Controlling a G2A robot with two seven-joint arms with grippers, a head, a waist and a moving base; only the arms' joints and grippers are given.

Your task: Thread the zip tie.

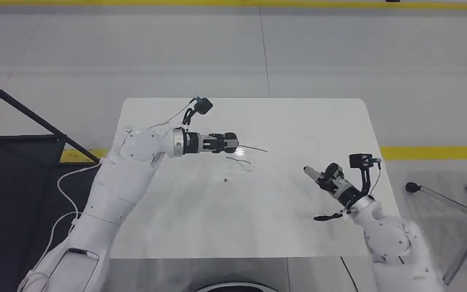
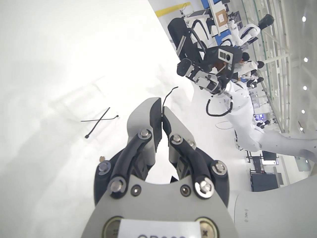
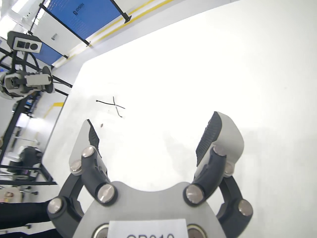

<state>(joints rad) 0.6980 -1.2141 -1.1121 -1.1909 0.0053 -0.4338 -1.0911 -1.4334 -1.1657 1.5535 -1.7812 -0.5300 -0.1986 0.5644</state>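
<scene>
Two thin black plastic zip ties (image 2: 99,120) lie crossed on the white table (image 1: 292,219), while we see a third thin black zip tie (image 2: 169,94) pinched in the left gripper (image 2: 162,112) near them, its free end presented, we judge, toward the spread right gripper (image 3: 153,121) for threading.

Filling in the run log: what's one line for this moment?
left gripper: shut on zip tie | right gripper: open, empty, above table | crossed zip ties: lying on table
</scene>
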